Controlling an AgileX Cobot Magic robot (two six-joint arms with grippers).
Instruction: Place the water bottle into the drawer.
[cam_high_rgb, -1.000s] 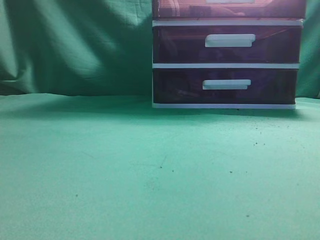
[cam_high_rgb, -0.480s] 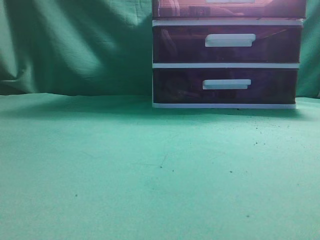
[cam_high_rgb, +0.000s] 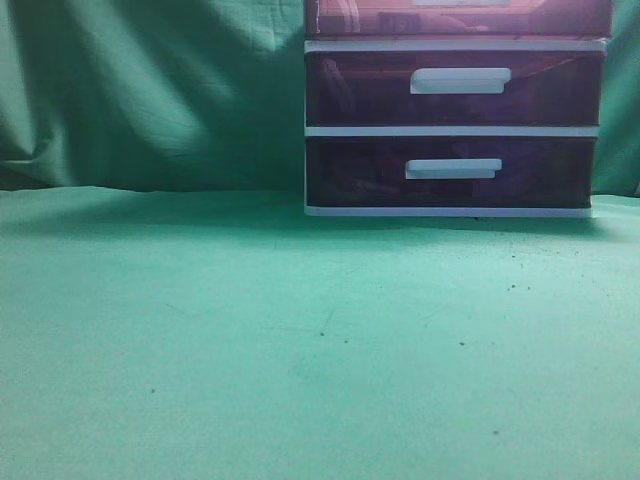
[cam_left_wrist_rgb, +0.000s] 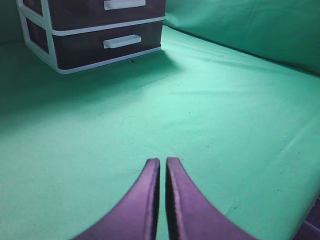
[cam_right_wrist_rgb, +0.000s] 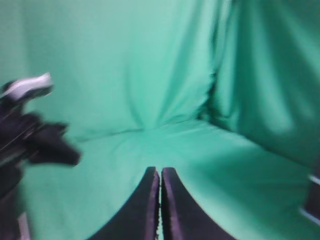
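The reddish-pink top drawer (cam_high_rgb: 460, 17) of the white-framed unit shows at the top edge of the exterior view, its front in line with the frame. A pale shape shows faintly through its left side; I cannot tell what it is. The water bottle is not clearly in view. My left gripper (cam_left_wrist_rgb: 161, 161) is shut and empty above the green cloth, well away from the unit. My right gripper (cam_right_wrist_rgb: 160, 170) is shut and empty, facing the green backdrop. Neither gripper shows in the exterior view.
Two darker purple drawers (cam_high_rgb: 455, 88) sit below the top one; the lower drawers also show in the left wrist view (cam_left_wrist_rgb: 95, 42). Green cloth (cam_high_rgb: 300, 330) covers the table and backdrop. A blurred black arm (cam_right_wrist_rgb: 30, 135) is at the left of the right wrist view.
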